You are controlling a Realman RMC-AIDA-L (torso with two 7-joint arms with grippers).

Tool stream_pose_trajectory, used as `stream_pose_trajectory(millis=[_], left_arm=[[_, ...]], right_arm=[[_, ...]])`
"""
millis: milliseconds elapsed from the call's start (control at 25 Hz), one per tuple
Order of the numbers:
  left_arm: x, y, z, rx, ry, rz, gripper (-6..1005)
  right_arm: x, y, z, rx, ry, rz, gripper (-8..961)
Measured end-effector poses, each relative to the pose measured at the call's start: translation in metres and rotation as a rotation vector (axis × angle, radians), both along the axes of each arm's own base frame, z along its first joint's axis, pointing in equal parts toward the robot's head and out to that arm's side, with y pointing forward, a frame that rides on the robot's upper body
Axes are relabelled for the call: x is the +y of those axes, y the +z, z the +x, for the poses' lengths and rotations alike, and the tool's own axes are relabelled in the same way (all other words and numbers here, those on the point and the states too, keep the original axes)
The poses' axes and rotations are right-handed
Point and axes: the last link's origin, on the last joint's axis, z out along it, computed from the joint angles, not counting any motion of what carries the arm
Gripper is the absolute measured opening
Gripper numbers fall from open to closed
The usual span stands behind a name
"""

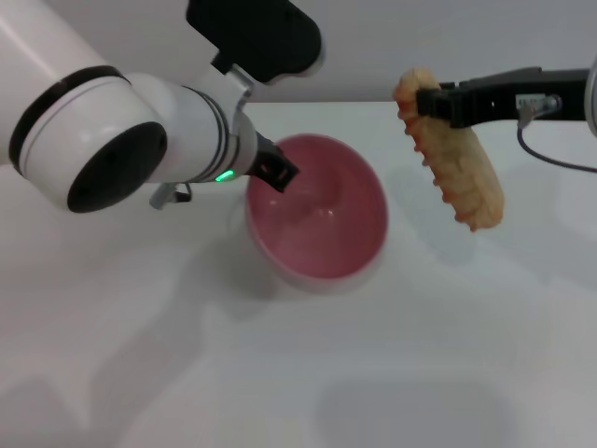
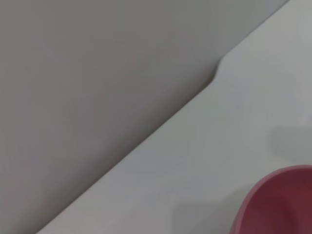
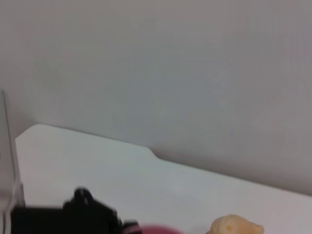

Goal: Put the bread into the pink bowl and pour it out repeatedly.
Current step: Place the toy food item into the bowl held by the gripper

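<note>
The right gripper, jaws pinching the bread near its far end, hangs it lengthwise just right of the tilted pink bowl, whose left rim the left gripper clamps above the table.

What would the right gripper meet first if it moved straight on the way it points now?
Probably the pink bowl: the right gripper, holding the bread, points leftward toward it. It may pass above the rim; depth is unclear.

We see a plain white counter with soft shadows on it. Behind its far edge, which has a small notch, stands a bare grey wall.
</note>
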Motion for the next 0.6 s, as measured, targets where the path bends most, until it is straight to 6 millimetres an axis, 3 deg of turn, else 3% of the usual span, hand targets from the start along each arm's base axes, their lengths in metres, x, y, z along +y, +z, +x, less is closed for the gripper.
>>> stream_pose_trajectory(millis=[600], left_arm=[[-0.011, -0.014, 0.019, -0.112, -0.021, -0.077, 60]], right_arm=[[0.019, -0.025, -0.005, -0.011, 0.016, -0.023, 131]])
